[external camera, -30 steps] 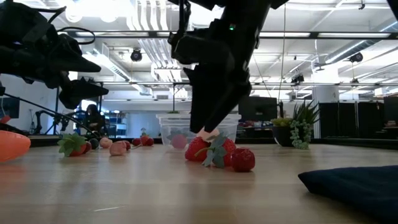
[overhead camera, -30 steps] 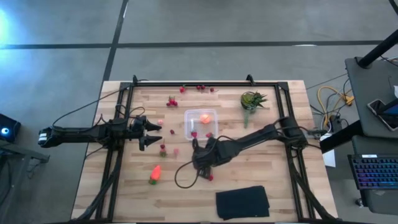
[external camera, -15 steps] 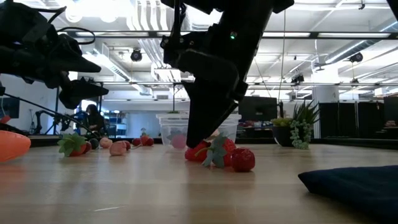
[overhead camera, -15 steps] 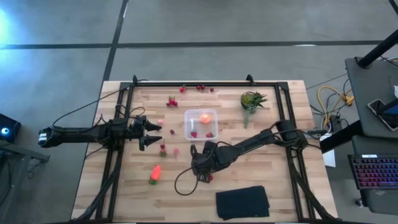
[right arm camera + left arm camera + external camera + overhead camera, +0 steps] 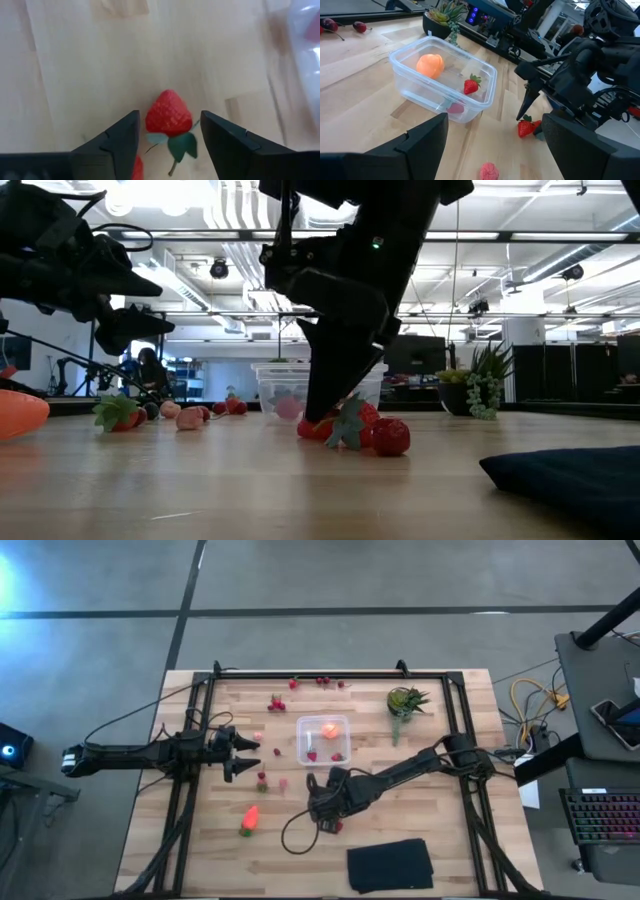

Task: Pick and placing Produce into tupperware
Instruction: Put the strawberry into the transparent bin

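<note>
We see the right end effector (image 5: 325, 815) lowered to the desk (image 5: 440, 840), its two fingers (image 5: 117, 137) standing partly apart on either side of a strawberry (image 5: 168, 117). The berry sits in the gap between the finger pads with its green leaves toward the wrist; we cannot tell whether the pads press on it yet. A second strawberry (image 5: 391, 436) lies just beside the end effector on the desk.

The tupperware (image 5: 323, 739) stands a short way beyond the right end effector, toward the far edge of the desk. Inside it we see a round orange fruit (image 5: 430, 65), a strawberry (image 5: 471, 85) and a pinkish piece at the bottom. A potted succulent (image 5: 406, 700) stands farther off, past the tupperware, and a black cloth (image 5: 390, 865) lies near the end effector toward the desk's near edge.

The left end effector (image 5: 243, 754) hovers above the desk with its fingers spread wide and nothing between them. A pink berry (image 5: 489, 171) lies just ahead of it, and the carrot-like piece (image 5: 250, 819) lies off toward the near edge. A loose group of small red berries (image 5: 320, 682) is scattered by the far edge, beyond the tupperware.
</note>
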You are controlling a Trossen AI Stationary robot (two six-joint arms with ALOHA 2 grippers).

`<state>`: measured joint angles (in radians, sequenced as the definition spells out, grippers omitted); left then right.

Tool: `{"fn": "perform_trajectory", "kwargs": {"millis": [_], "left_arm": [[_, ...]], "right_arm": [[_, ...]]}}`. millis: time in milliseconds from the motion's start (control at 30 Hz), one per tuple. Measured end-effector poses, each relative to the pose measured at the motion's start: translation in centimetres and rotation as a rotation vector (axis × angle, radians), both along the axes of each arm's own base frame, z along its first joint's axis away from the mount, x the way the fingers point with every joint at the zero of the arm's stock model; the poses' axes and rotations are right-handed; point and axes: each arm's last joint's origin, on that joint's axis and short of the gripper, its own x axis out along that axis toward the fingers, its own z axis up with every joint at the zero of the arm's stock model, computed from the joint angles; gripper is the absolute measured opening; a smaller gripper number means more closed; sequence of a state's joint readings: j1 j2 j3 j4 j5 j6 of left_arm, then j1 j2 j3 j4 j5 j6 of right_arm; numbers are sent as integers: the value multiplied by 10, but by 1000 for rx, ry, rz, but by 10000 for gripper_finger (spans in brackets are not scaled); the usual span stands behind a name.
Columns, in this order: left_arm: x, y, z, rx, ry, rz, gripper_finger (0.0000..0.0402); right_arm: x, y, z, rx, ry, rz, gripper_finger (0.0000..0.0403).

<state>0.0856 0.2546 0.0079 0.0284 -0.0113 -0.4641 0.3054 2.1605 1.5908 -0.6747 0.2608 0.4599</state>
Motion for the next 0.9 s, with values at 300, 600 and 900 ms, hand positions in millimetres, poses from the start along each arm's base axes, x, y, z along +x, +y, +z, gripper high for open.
{"fn": "perform_trajectory", "kwargs": {"millis": [300,600,900], "left_arm": [[0,0,0,0,0,0,306],[0,0,0,0,0,0,306],[0,0,0,0,0,0,306]], "right_arm": [[-5,-1,-8,14,33,5,203],[-4,-4,-8,-21,22,-12,193],[-4,-4,-9,-28,8,-23,165]]}}
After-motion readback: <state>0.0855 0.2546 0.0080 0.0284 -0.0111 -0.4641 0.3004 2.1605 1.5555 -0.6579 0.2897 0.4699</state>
